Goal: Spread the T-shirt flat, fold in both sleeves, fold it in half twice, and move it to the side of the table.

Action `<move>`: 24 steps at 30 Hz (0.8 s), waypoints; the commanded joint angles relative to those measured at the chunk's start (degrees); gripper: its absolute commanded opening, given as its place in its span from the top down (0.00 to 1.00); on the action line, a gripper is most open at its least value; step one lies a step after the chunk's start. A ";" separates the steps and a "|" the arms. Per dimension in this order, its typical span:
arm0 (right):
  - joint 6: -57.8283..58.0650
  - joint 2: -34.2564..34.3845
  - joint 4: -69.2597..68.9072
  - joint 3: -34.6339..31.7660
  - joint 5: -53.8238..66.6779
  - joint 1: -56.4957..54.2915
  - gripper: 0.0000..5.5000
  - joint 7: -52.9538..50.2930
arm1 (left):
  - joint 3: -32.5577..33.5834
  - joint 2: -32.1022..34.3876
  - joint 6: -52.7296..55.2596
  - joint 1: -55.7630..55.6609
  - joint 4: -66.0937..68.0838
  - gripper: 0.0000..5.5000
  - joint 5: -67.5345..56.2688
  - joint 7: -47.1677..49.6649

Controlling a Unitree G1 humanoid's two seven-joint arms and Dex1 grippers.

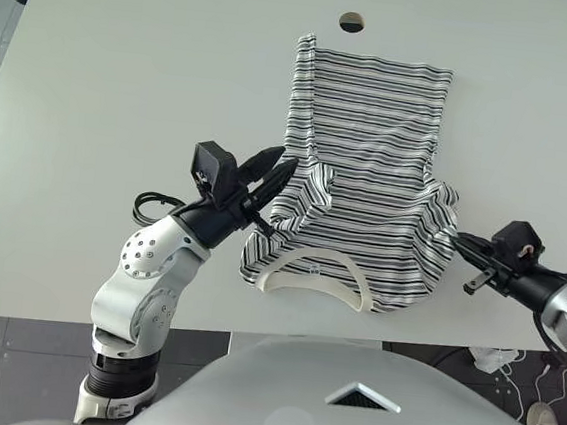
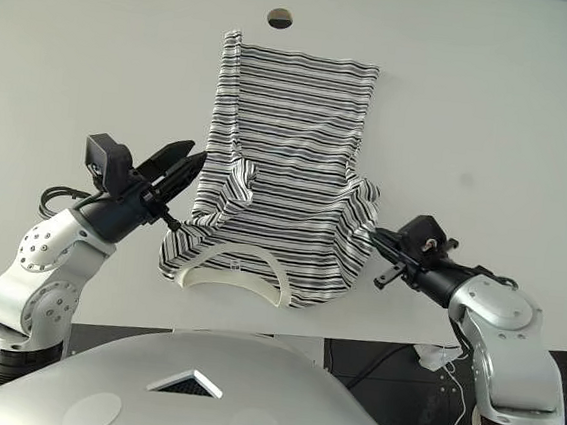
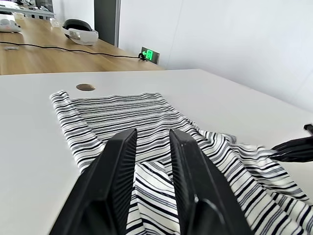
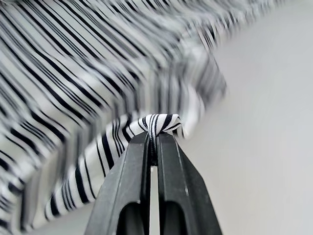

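Observation:
A black-and-white striped T-shirt (image 1: pixel 370 151) lies on the white table (image 1: pixel 123 107), partly bunched, with its white collar (image 1: pixel 312 281) toward the near edge. My left gripper (image 1: pixel 272 171) hovers open just above the shirt's left side, near a folded-in sleeve, with nothing between its fingers (image 3: pixel 120 161). At the shirt's right edge my right gripper (image 2: pixel 377 237) is shut on a small fold of striped cloth (image 4: pixel 159 122), close to the table top. The shirt's lower right side is rumpled and lifted toward that grip.
A round cable hole (image 1: pixel 352 21) sits in the table beyond the shirt's far hem. Bare table surface extends wide to the left and right of the shirt. The near table edge (image 1: pixel 52 316) runs just in front of the collar.

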 commanded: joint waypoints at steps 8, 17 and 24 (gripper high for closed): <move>7.33 1.81 -0.40 23.65 -8.61 -15.55 0.98 -2.39 | -3.12 1.44 -7.09 1.87 1.89 0.78 8.30 -0.17; 4.18 4.72 3.61 30.09 -11.45 -16.97 0.78 -2.85 | -3.34 6.96 -16.24 -0.48 2.60 0.78 17.27 -2.54; -1.23 -3.42 -10.77 9.99 -5.88 -3.60 0.54 1.37 | 0.15 23.57 -34.82 -5.69 10.90 0.65 31.76 -11.12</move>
